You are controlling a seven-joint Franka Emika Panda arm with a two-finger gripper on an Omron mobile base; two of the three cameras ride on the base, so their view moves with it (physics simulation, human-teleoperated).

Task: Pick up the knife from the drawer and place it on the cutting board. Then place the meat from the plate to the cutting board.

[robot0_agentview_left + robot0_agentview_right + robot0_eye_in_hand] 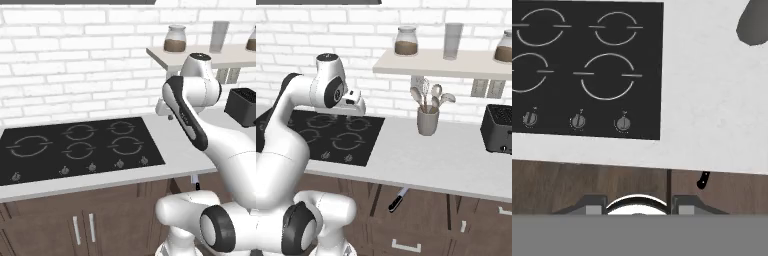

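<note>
Left base view: knife (197,183) just below the counter (170,131) front edge, beside the arm. Right base view: knife (397,199) tilted, under the counter's front edge, inside the open brown drawer. Hand view: gripper (638,207) above the cabinet fronts, grip state indeterminable; knife handle (703,180) lies apart

Bright, even, rendered light

My views are soft and slightly blurred all over; the worktop (456,160) looks pale and glare-free, with a faint shadow under the shelf (441,64) on the brick wall.
</note>
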